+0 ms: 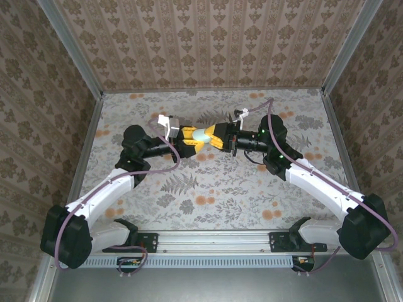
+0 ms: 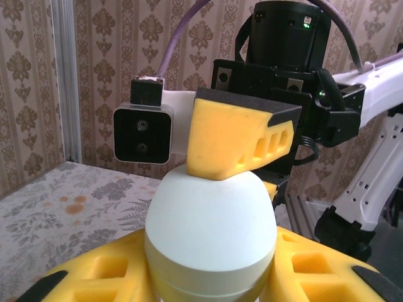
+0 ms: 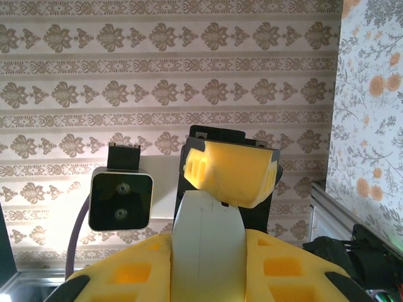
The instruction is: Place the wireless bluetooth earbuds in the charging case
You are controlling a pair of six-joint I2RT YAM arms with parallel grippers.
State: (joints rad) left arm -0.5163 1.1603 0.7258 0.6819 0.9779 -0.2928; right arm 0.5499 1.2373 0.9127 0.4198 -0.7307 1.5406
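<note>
while the left hand (image 1: 192,139) and right hand (image 1: 214,136) both grip the pale charging case (image 1: 201,133) above the table (image 1: 208,189), opposing pulls could twist it loose.

A lab-style robot test cell: brown damask wallpaper panels (image 1: 208,44) boxed in by bare aluminium frame posts (image 1: 70,47) at upper left and right, a floral-printed surface (image 1: 208,189), and two white-and-black robot arms (image 1: 104,192) bolted to a slotted metal rail (image 1: 214,238) at bottom centre
</note>
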